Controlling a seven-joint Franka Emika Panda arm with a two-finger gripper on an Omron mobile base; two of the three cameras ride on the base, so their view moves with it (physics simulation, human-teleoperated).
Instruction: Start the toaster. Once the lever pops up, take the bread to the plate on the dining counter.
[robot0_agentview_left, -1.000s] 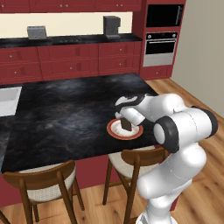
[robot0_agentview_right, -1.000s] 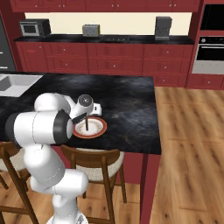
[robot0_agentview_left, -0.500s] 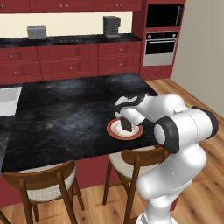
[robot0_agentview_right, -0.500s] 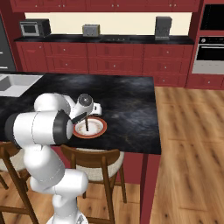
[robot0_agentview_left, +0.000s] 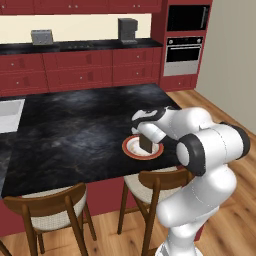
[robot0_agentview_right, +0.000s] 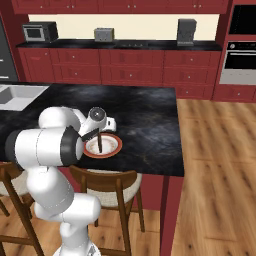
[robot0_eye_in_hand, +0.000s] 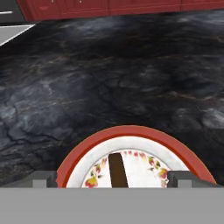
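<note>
The bread (robot0_agentview_left: 145, 144) is standing on edge on the plate (robot0_agentview_left: 131, 150) near the table's (robot0_agentview_left: 75, 125) front right edge. The gripper (robot0_eye_in_hand: 113, 177) is straddling it, jaws spread wide. Light, stiff, crumbly (my guess); pinching its flat faces suits best.

The plate (robot0_eye_in_hand: 131, 133) has a reddish-orange rim around a white centre printed with small red and yellow flowers (seen in the hand view). The bread (robot0_eye_in_hand: 116, 169) on it is dark brown. The dining surface (robot0_agentview_left: 75, 125) is black stone veined with grey and faint rust, over a red base. Its stools (robot0_agentview_left: 47, 212) are brown wood with cream seats. The far toaster (robot0_agentview_right: 104, 34) is silver-grey, the cabinets (robot0_agentview_right: 135, 67) deep red, the floor (robot0_agentview_right: 220, 165) honey-coloured planks.
</note>
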